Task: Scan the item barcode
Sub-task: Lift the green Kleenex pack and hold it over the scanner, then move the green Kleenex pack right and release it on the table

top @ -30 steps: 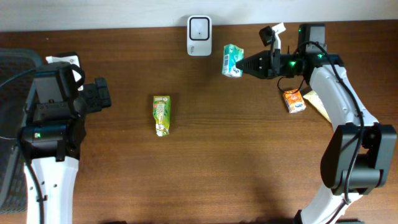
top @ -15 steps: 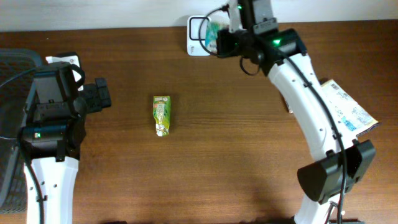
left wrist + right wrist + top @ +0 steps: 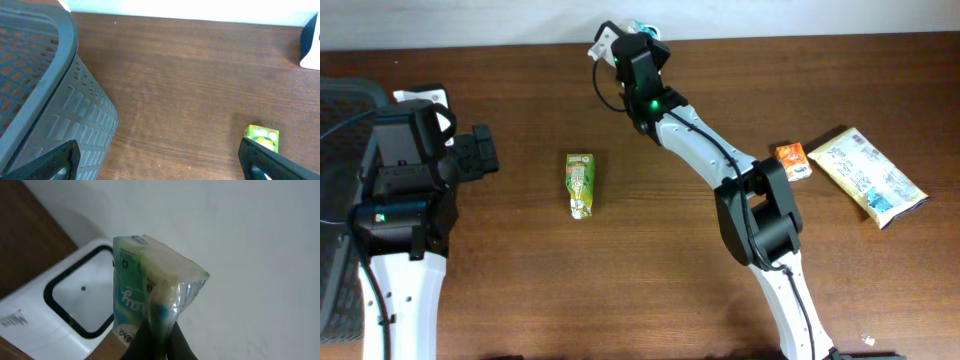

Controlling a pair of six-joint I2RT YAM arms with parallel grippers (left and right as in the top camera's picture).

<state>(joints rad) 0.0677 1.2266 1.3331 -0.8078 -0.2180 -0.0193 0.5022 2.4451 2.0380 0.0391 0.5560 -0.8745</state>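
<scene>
The right arm reaches to the 12 o'clock edge of the counter (image 3: 650, 280), its fingers (image 3: 152, 342) pinched shut on the bottom of a teal-and-white packet (image 3: 150, 295). They hold it upright in the air, just above the white scanner (image 3: 45, 315) against the wall. The grip leaves the printed sides uncovered, and one of them appears to be turned toward the scanner's dark-framed window, presumably so the code can be read. No barcode can be made out in any view, so whether it faces the window cannot be told.

At 9 o'clock the left arm's fingers (image 3: 483, 152) stand spread wide and hold nothing, parked beside a grey basket (image 3: 40, 80). A green carton (image 3: 580, 184) lies flat just left of centre. An orange carton (image 3: 793, 162) and a yellow-and-white pouch (image 3: 866, 176) lie side by side near 2 o'clock, likely awaiting their turn.
</scene>
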